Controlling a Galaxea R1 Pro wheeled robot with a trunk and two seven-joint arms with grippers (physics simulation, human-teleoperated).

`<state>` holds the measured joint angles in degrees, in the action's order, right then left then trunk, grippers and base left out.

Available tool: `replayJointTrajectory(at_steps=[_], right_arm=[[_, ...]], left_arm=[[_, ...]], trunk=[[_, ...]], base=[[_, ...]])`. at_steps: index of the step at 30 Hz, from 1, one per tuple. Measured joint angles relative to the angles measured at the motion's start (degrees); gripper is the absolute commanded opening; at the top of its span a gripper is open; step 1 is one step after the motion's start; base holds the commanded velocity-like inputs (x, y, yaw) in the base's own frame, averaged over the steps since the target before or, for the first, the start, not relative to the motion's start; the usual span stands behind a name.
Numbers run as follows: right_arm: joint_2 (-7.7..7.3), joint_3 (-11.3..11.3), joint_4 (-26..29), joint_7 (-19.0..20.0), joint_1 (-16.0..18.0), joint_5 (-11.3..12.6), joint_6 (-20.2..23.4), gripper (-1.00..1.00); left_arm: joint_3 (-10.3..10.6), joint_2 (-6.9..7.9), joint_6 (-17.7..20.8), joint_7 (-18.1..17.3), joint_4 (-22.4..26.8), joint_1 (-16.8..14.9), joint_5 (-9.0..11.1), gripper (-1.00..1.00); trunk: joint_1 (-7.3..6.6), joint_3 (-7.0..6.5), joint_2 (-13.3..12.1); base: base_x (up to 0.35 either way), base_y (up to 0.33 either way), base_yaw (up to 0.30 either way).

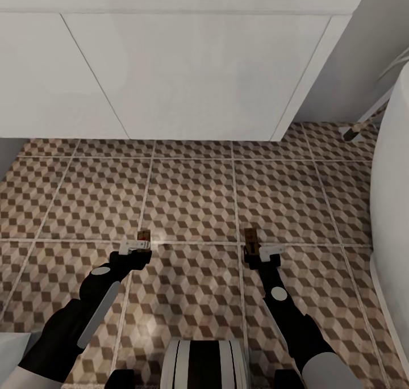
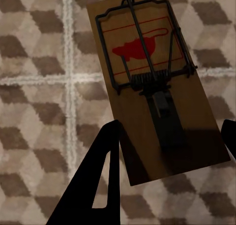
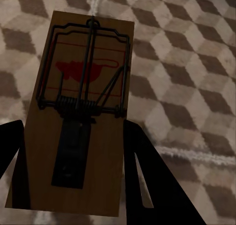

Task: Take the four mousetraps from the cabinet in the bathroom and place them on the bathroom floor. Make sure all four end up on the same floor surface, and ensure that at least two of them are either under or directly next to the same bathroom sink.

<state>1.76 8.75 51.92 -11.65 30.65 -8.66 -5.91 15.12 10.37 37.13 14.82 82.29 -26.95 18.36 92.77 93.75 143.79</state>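
Holding one mousetrap each — left gripper point(image 1: 138, 245) pinching the left mousetrap point(image 2: 152, 82), right gripper point(image 1: 261, 252) pinching the right mousetrap point(image 3: 81, 116) — low over the bathroom floor point(image 1: 193, 196) near the sink point(image 1: 187, 76); placement step, next likely lowering and release.

Tiled bathroom corner seen from above.
Cube-patterned brown and beige floor point(image 1: 193, 201) with pale grout meets a plain white vanity point(image 1: 187, 76); a curved white fixture point(image 1: 392, 207) stands at right.

Two mousetraps — one point(image 1: 144, 235) at left gripper point(image 1: 138, 245), one point(image 1: 250, 240) at right gripper point(image 1: 266, 252).
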Motion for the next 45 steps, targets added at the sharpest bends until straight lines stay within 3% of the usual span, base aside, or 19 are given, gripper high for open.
replayJointTrajectory(at_steps=[6, 16, 23, 25, 30, 33, 35, 38, 40, 45], right_arm=[[0.0, 0.0, 0.0, 0.0, 0.0, 0.0, 0.0, -1.0], [0.0, 0.0, 0.2, 0.0, 0.0, 0.0, 0.0, -1.0], [0.21, 0.0, 2.9, -1.0, 0.0, -0.2, -0.1, -1.0], [0.24, 0.2, 7.0, -2.6, 0.0, -0.3, -0.1, -1.0], [0.2, 0.2, 10.5, -3.6, 0.0, -0.3, -0.1, -1.0], [0.18, 0.1, 11.9, -3.6, 0.0, -0.8, -0.1, -1.0], [0.81, 0.2, 12.7, -3.5, 0.0, -2.3, -0.1, -1.0], [4.04, 0.6, 13.2, -3.4, 0.0, -3.7, -0.2, -1.0], [5.36, 1.6, 13.8, -3.6, 0.0, -4.1, -0.2, -1.0], [6.23, 2.9, 15.8, -4.6, 0.0, -4.7, 0.0, -1.0]], left_arm=[[0.0, 0.02, 0.0, 0.0, 0.0, 0.0, 0.0, -1.0], [-0.1, 0.03, 0.1, 0.0, 2.0, 0.0, -0.4, -1.0], [-0.4, -0.11, 4.0, -0.1, 6.2, 0.0, -1.5, -1.0], [-0.4, -0.13, 4.1, -0.2, 6.3, 0.0, -3.4, -1.0], [-0.4, -0.39, 4.2, -0.2, 6.4, 0.0, -10.4, -1.0], [-0.4, -0.71, 4.1, -0.4, 6.4, 0.0, -12.0, -1.0], [-0.4, -2.0, 4.0, -0.5, 6.2, 0.0, -12.3, -1.0], [-0.4, -3.36, 3.9, -0.6, 6.3, 0.0, -12.5, -1.0], [-0.4, -3.71, 3.8, -0.6, 6.3, 0.0, -12.5, -1.0], [-0.3, -3.91, 3.6, -0.6, 6.4, 0.0, -12.6, -1.0]], trunk=[[0.0, 0.55, 0.0], [0.26, 3.66, 0.1], [0.33, 4.97, 0.2], [0.33, 5.15, 0.2], [0.33, 5.49, 0.2], [0.33, 5.53, 0.2], [0.33, 5.53, 0.2], [0.33, 5.54, 0.2], [0.33, 5.54, 0.2], [0.33, 5.54, 0.2]], base=[[0.0, 0.0, 0.0], [0.0, 0.0, 0.0], [0.0, 0.0, 0.0], [0.0, 0.0, 0.0], [0.0, 0.0, 0.0], [0.0, 0.0, 0.0], [0.0, 0.0, 0.0], [0.0, 0.0, 0.0], [0.0, 0.0, 0.0], [0.0, 0.0, 0.0]])
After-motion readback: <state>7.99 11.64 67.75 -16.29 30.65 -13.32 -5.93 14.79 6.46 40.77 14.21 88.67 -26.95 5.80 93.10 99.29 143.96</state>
